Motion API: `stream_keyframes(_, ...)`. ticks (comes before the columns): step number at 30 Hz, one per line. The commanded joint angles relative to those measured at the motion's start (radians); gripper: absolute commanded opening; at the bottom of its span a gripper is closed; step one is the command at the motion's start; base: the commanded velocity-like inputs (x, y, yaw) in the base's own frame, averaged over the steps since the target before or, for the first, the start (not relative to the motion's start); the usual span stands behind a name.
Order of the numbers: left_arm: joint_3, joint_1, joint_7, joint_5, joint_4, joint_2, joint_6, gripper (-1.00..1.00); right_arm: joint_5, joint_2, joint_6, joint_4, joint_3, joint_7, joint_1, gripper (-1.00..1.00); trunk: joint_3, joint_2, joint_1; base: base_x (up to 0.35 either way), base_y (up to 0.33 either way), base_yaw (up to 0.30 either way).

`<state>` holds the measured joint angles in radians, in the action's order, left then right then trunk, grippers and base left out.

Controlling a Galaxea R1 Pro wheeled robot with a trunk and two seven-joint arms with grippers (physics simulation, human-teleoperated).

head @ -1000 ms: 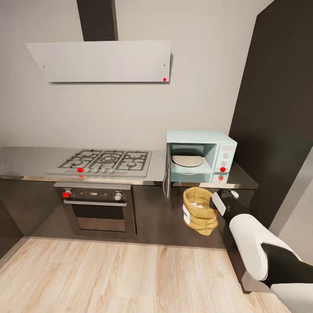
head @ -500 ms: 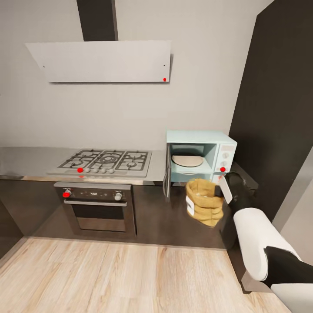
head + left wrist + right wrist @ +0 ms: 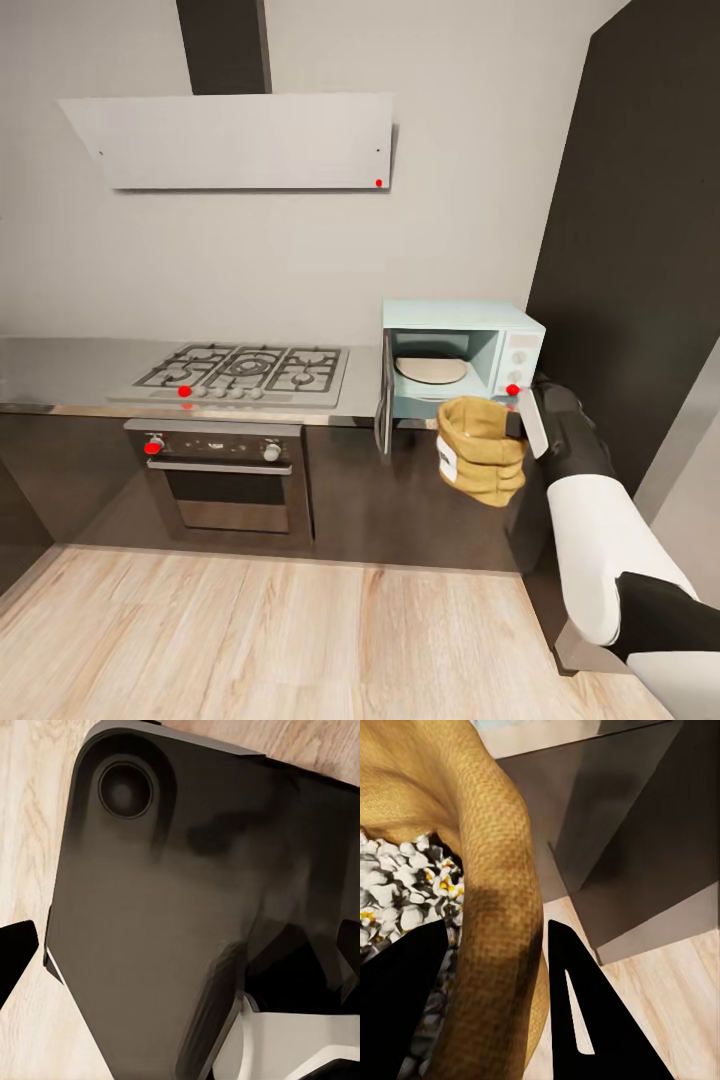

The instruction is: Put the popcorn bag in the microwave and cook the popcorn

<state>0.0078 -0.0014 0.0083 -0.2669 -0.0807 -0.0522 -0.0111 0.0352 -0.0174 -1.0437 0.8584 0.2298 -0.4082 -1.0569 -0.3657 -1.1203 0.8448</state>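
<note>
Holding the popcorn bag (image 3: 481, 449) by its rim, my right gripper (image 3: 522, 425) is pinching it just below-right of the microwave (image 3: 462, 360) opening, upper left.

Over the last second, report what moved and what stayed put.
The right gripper, shut on the rim of the popcorn bag, carried the bag up and to the right, from below the countertop edge to just in front of the open microwave. The bag is not inside yet. The microwave door stayed open; hob and oven are unchanged.
</note>
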Motion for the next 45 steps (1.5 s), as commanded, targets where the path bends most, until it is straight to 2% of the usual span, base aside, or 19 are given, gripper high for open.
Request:
stream_keyframes(1,0.000,0.000,0.001,-0.005,-0.001,-0.001,-0.001,1.00,0.005,-0.001,-0.003,0.001,0.000,-0.005,0.000,-1.00,-0.001,-0.001,0.000,0.000,0.000,0.000)
stream_keyframes(4,0.000,0.000,0.001,-0.005,-0.001,-0.001,-0.001,1.00,0.009,0.000,-0.003,0.001,0.000,-0.024,-0.005,-1.00,-0.001,-0.001,0.000,0.000,0.000,0.000)
stream_keyframes(9,0.000,0.000,0.001,-0.005,-0.001,-0.001,-0.001,1.00,0.016,0.016,-0.003,-0.035,0.000,-0.094,-0.076,-1.00,-0.001,-0.001,0.000,0.000,0.000,0.000)
stream_keyframes(14,0.000,0.000,0.001,-0.005,-0.001,-0.001,-0.001,1.00,0.020,0.017,-0.003,-0.191,0.000,-0.102,-0.179,-1.00,-0.001,-0.001,0.000,0.000,0.000,0.000)
stream_keyframes(17,0.000,0.001,0.001,-0.005,-0.001,-0.001,-0.001,1.00,0.026,0.019,-0.003,-0.221,0.001,-0.103,-0.217,-1.00,-0.001,-0.001,0.000,0.000,0.000,0.000)
stream_keyframes(23,0.000,0.000,0.001,-0.005,-0.001,0.000,-0.001,1.00,0.027,0.023,0.081,-0.224,0.006,-0.103,-0.227,-1.00,-0.001,-0.001,0.000,0.000,0.000,0.000)
stream_keyframes(29,0.000,0.000,0.001,-0.005,-0.001,0.000,-0.001,1.00,0.024,0.023,0.106,-0.208,0.007,-0.100,-0.227,-1.00,-0.001,-0.001,0.000,0.000,0.000,0.000)
stream_keyframes(33,0.000,0.000,0.001,-0.005,-0.001,0.000,-0.001,1.00,0.025,0.044,0.167,-0.215,0.005,-0.094,-0.227,-1.00,-0.001,-0.001,0.000,0.000,0.000,0.000)
stream_keyframes(45,0.000,0.000,0.001,-0.005,-0.001,-0.001,-0.001,1.00,0.023,0.050,0.173,-0.222,0.000,-0.100,-0.227,-1.00,-0.001,-0.001,0.000,0.006,0.000,0.000)
